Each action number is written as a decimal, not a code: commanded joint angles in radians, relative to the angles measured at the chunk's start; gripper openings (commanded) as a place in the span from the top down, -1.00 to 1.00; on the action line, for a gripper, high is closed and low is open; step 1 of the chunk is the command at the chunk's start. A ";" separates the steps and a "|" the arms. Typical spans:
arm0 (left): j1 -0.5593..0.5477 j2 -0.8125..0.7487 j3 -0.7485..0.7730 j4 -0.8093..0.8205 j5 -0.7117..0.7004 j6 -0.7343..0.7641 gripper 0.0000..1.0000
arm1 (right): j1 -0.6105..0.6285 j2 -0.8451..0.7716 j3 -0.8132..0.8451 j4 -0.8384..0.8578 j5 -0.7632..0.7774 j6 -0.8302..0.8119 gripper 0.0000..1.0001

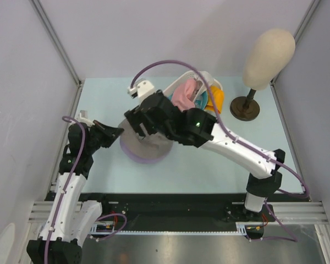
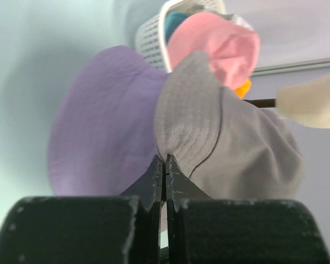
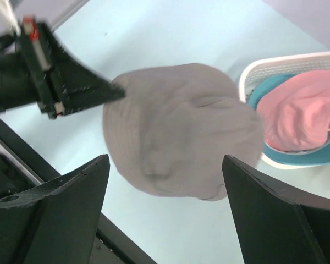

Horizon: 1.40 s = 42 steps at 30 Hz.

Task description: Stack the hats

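A grey-taupe bucket hat (image 1: 152, 144) is held in the air above the lavender hat (image 1: 140, 158) at mid-table. My left gripper (image 1: 116, 131) is shut on the grey hat's brim at its left edge; the left wrist view shows the pinch (image 2: 165, 160), with the grey hat (image 2: 231, 143) to the right and the lavender hat (image 2: 99, 132) to the left. My right gripper (image 3: 166, 159) is open and empty, hovering above the grey hat (image 3: 176, 126). The pink hat (image 1: 182, 94), teal hat (image 3: 302, 156) and orange hat (image 1: 216, 100) lie in the white basket (image 1: 214, 82).
The beige mannequin head (image 1: 268, 52) stands on a dark round base (image 1: 245, 108) at the back right. The basket sits just behind the two hats, under the right arm's cable. Grey walls close in the table left, right and back.
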 commanded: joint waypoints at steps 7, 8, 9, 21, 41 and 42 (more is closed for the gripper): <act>0.048 0.125 -0.090 0.108 -0.061 0.113 0.99 | -0.283 -0.121 -0.136 0.090 -0.235 0.080 -0.71; 0.051 0.152 -0.090 0.116 -0.067 0.120 0.99 | -0.321 -0.138 -0.156 0.101 -0.287 0.083 -0.71; 0.053 0.168 -0.087 0.122 -0.073 0.124 0.99 | -0.346 -0.144 -0.197 0.112 -0.315 0.088 -0.70; 0.070 0.389 0.002 0.183 -0.117 0.235 0.99 | -0.577 -0.175 -0.420 0.264 -0.628 0.134 -0.54; 0.068 0.387 -0.021 0.223 -0.061 0.336 0.99 | -0.672 -0.094 -0.694 0.529 -1.014 0.158 -0.47; 0.068 0.380 -0.026 0.228 -0.053 0.336 1.00 | -0.688 -0.095 -0.708 0.564 -1.032 0.161 -0.48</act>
